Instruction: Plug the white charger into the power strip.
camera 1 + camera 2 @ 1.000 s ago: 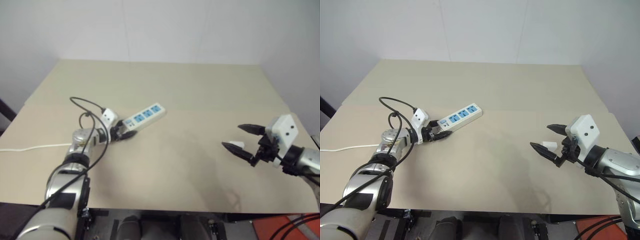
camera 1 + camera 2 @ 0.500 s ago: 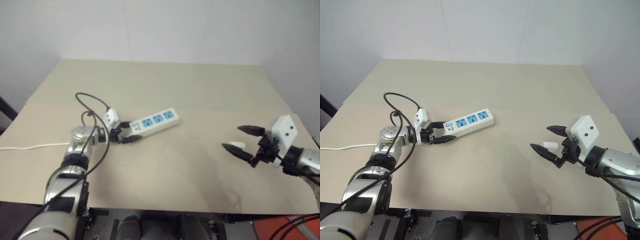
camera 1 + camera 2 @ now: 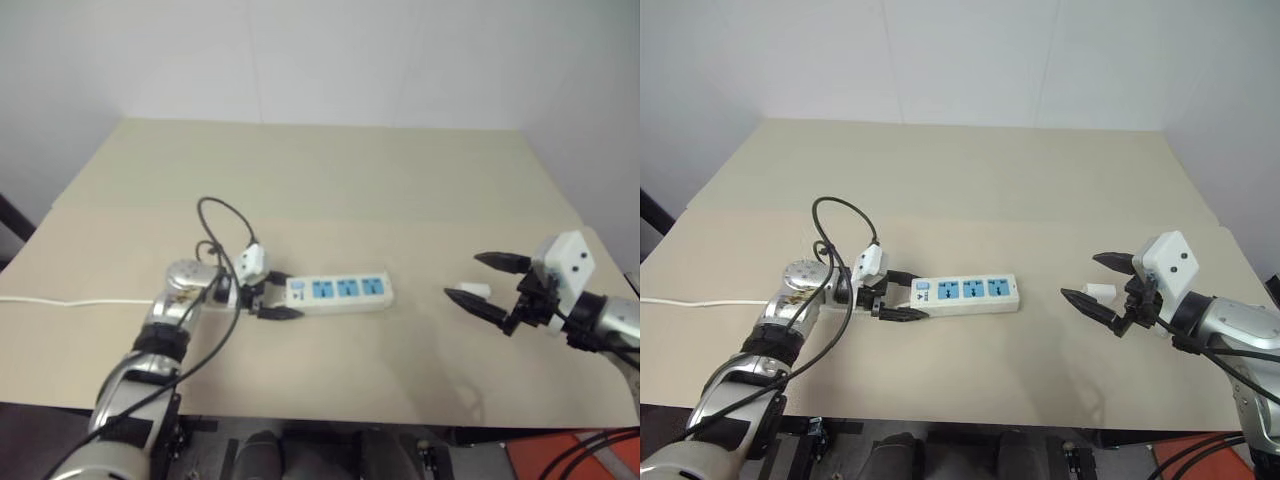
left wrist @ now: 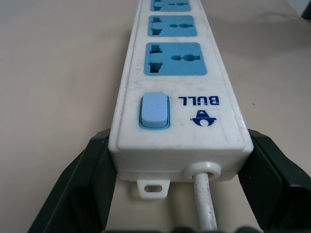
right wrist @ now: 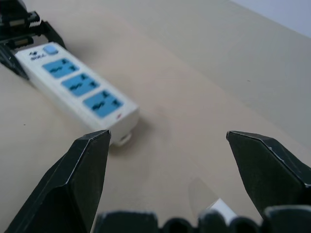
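The power strip point(image 3: 340, 292) lies across the table, its three blue sockets facing up. My left gripper point(image 3: 282, 294) is shut on its switch end, one black finger point(image 4: 85, 184) against each side, where the cord leaves it. The white charger point(image 3: 478, 290) sits deep between the fingers of my right gripper point(image 3: 465, 275), which is off to the right and raised off the table. Those fingers stand wide at the tips, and a corner of the charger point(image 5: 221, 208) shows near their base. The right gripper points toward the strip point(image 5: 77, 85).
The strip's thin white cord point(image 3: 60, 300) runs off the table's left edge. A black cable point(image 3: 220, 215) loops above my left wrist. The tan table point(image 3: 330, 170) stretches bare toward the white wall, and its front edge lies close below both grippers.
My left gripper has dragged the power strip nearer and to the right, swinging it from a slant to lying straight across. The right gripper and charger have not moved.
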